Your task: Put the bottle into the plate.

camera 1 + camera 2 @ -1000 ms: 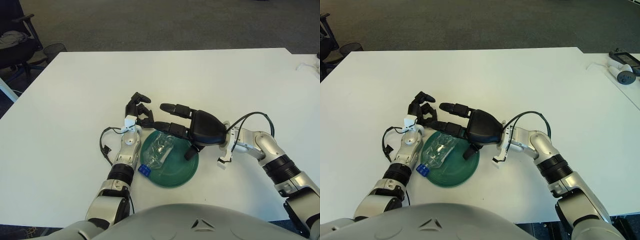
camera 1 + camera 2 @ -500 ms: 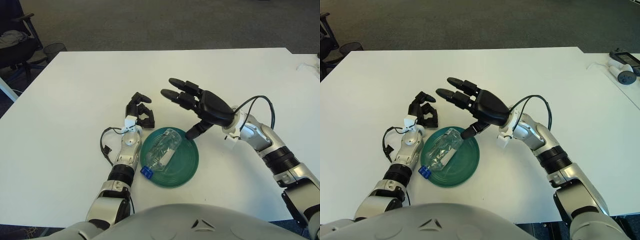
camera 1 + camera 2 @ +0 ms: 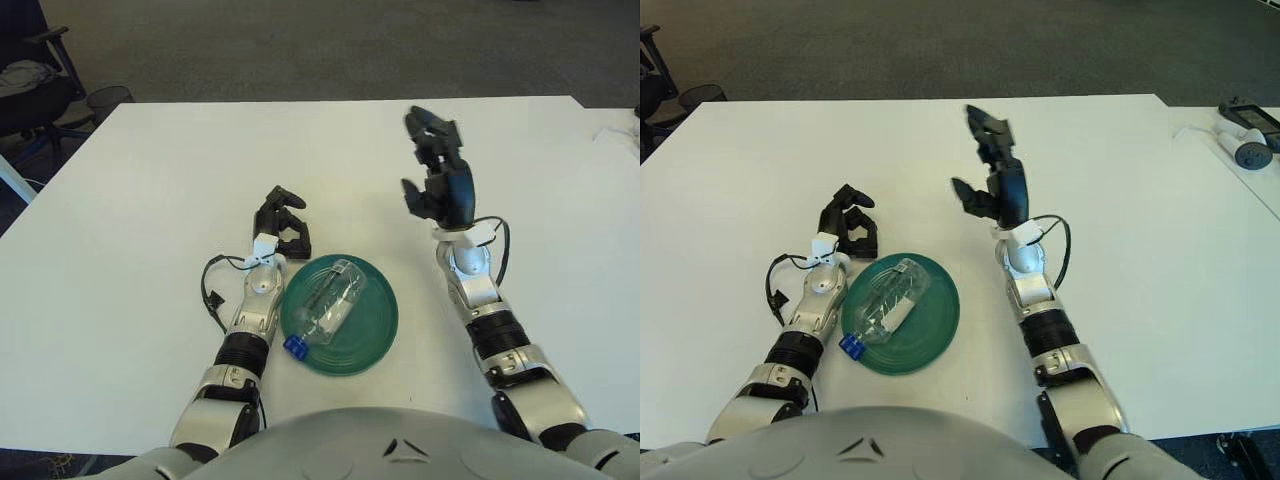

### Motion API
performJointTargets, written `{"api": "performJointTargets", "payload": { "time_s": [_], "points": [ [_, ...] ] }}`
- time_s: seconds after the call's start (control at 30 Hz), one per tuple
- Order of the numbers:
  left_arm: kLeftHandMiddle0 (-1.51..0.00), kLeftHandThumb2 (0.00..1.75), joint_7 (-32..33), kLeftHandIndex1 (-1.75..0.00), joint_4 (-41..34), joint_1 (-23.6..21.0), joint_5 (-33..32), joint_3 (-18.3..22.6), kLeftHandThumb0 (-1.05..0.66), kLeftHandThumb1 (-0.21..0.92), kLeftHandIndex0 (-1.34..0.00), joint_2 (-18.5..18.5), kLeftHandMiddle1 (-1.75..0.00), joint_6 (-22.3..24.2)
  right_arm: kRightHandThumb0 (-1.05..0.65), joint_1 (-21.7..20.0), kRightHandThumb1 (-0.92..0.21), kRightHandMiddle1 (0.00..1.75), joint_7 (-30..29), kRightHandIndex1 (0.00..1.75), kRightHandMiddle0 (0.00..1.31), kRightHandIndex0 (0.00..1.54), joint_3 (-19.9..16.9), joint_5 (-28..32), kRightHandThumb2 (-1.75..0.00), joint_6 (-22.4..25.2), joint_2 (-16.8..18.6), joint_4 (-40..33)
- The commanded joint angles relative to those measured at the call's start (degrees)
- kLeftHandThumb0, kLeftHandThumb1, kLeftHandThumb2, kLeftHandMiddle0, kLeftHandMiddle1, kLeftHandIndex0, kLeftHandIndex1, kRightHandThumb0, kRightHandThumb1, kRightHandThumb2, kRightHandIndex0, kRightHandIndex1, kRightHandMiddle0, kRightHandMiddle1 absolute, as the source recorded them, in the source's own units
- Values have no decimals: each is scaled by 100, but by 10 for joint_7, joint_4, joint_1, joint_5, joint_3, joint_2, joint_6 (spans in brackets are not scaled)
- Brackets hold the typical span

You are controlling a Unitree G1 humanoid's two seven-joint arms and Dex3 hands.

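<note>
Bottle (image 3: 328,303): clear thin plastic, crinkled, glossy glints; blue plastic cap. Plate (image 3: 375,330): green, ribbed in rings, semi-gloss plastic look. Table (image 3: 150,180): white, smooth, matt. Left robot hand (image 3: 280,223): black matt plastic fingers. Right robot hand (image 3: 440,180): black glossy shell. Forearms: silvery metal, satin finish. Floor (image 3: 300,50): grey carpet, rough weave.

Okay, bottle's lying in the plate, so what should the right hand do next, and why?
Probably just lower the right hand to the table and stop. The bottle lies on its side in the green plate, blue cap over the rim, and neither the right hand nor the left hand holds anything.
</note>
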Motion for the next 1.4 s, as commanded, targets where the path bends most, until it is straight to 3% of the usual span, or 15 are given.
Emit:
{"api": "performJointTargets", "payload": {
  "time_s": [0.0,0.53,1.0,1.37],
  "points": [
    [-92,175,4,-175,2,22,8,1,0,-9,-71,9,-166,21,-79,3,-91,97,16,5,0,33,-20,6,-30,-1,13,4],
    [-92,175,6,-175,-17,33,18,-5,0,-9,-71,11,-166,27,-78,15,-91,98,49,6,0,33,-53,-13,-29,7,45,-15],
    [-92,175,-8,-175,-50,48,7,-4,0,-9,-71,10,-166,57,-78,23,-91,98,57,6,0,33,-62,-25,-29,17,59,-34],
    [-91,175,-12,-175,-61,55,7,-4,0,-8,-70,13,-168,55,-78,25,-91,98,59,6,0,33,-65,-32,-29,22,67,-41]
  ]
}}
